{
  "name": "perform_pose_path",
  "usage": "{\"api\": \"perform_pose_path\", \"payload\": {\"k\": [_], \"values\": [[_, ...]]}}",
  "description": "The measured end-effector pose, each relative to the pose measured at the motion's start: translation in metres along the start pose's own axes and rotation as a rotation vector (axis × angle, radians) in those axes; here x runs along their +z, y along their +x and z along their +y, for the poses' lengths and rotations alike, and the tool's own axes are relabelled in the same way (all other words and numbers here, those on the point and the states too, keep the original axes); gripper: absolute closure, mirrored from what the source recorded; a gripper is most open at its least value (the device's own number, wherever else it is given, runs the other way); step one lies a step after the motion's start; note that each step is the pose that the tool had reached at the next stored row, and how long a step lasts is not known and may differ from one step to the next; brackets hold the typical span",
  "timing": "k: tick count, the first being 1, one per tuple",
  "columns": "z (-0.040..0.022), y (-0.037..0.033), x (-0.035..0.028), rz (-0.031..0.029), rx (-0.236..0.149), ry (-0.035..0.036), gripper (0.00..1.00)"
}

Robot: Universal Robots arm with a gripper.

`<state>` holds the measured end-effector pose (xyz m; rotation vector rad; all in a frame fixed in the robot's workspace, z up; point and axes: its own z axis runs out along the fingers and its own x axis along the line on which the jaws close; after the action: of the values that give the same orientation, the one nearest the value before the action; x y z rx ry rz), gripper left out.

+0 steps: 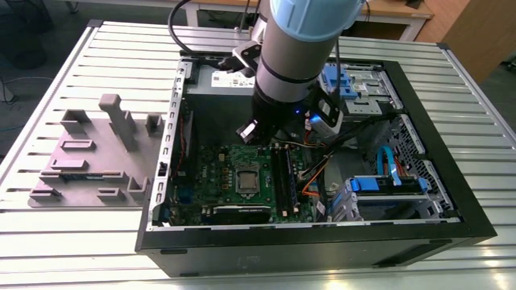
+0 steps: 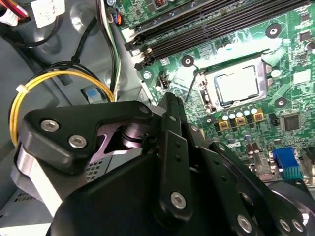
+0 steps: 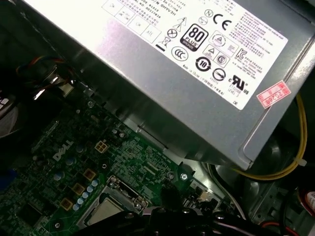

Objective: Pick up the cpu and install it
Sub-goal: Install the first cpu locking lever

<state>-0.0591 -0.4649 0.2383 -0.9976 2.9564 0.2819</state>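
Over on the exterior view's left, a grey fixture tray (image 1: 89, 160) is sitting on the slatted table (image 1: 48, 241), well apart from the action. Moving right, the open computer case (image 1: 322, 241) is lying on its side with the green motherboard (image 1: 214, 175) facing up, and the arm (image 1: 303, 36) is reaching down into it, above the board's far edge beside the power supply (image 3: 197, 73).

The cpu (image 2: 237, 84) is already lying flat in its socket, ringed by the silver frame (image 2: 205, 93); it is also showing in the exterior view (image 1: 245, 179) and the first wrist view (image 3: 106, 212).

The gripper (image 2: 167, 147) is hanging near the socket, not touching the chip; its linkage is clenched, and nothing is visibly being carried.

As for handling, I am judging this chip light, rigid, smooth-topped and fragile underneath, so the thin opposite edges look like the place to take hold.
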Motion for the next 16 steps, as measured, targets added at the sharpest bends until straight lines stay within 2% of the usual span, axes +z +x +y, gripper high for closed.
{"api": "perform_pose_path", "payload": {"k": [9,16], "values": [[-0.0107,0.0083,-0.0023,0.0007,-0.005,-0.0004,0.89],[-0.0261,0.0201,-0.0055,0.0010,-0.005,-0.0005,0.89]]}}
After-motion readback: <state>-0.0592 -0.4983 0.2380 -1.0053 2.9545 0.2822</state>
